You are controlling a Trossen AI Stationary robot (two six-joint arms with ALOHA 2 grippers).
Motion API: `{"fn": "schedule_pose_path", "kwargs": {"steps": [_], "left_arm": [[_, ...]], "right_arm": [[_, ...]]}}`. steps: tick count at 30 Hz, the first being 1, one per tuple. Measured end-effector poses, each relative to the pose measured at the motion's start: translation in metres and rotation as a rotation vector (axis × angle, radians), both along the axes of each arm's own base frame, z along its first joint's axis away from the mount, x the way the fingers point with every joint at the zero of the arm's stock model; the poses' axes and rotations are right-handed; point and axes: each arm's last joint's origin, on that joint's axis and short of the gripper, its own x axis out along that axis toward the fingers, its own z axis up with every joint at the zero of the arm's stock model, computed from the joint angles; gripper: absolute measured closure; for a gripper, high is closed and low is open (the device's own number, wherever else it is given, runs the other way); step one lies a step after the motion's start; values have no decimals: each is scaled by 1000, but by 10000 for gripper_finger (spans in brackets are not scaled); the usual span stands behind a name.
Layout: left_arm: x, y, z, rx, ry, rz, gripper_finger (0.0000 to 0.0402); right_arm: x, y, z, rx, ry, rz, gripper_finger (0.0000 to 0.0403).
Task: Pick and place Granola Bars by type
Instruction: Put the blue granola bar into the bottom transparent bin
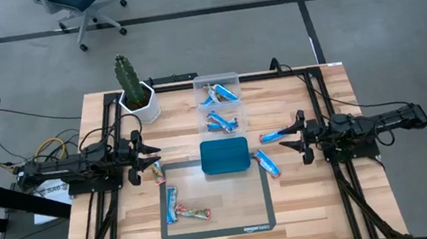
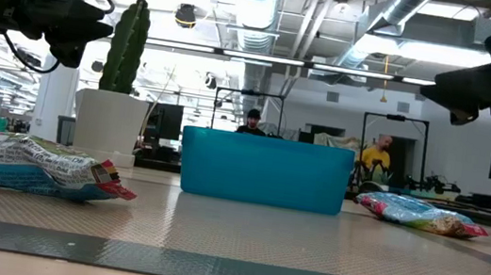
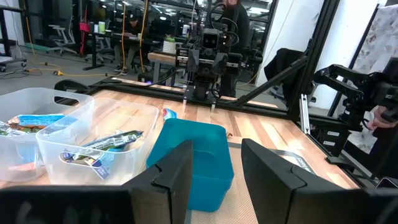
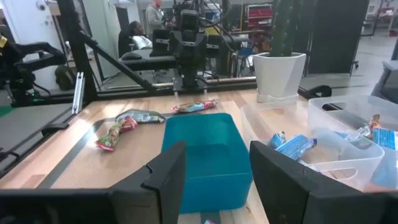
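Observation:
Granola bars lie loose on the table: a multicoloured one (image 1: 157,171) below my left gripper, a blue one (image 1: 172,204) and a multicoloured one (image 1: 194,213) on the grey mat (image 1: 219,231), and two blue ones (image 1: 271,136) (image 1: 266,163) near my right gripper. More bars lie in the clear plastic box's two compartments (image 1: 219,94) (image 1: 222,121). The teal tray (image 1: 224,156) stands at the centre. My left gripper (image 1: 148,152) hangs open and empty above the table left of the tray. My right gripper (image 1: 289,139) hangs open and empty right of it.
A potted cactus (image 1: 135,88) stands at the far left of the table, next to the clear box. Black frame rails run along both sides of the table. Bare wood lies at the near edge and at the far right. People show in the room behind (image 2: 376,155).

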Motion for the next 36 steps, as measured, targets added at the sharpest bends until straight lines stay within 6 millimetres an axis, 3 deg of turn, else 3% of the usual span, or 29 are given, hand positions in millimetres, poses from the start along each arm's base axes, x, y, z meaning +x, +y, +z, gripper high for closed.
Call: {"fn": "schedule_pose_path", "kwargs": {"steps": [20, 22, 26, 30, 36], "left_arm": [[0, 0, 0, -3, 0, 0, 272], [0, 0, 0, -87, -1, -7, 272], [0, -1, 0, -489, -3, -39, 272], [0, 0, 0, -729, -6, -25, 272], [0, -4, 3, -754, 77, -125, 272]], "right_arm": [[0, 0, 0, 85, -3, -3, 231], [0, 0, 0, 85, -4, -3, 232], [0, 0, 0, 85, -4, -4, 234], [0, 0, 0, 85, -4, -4, 233], [0, 0, 0, 85, -4, -4, 233]]}}
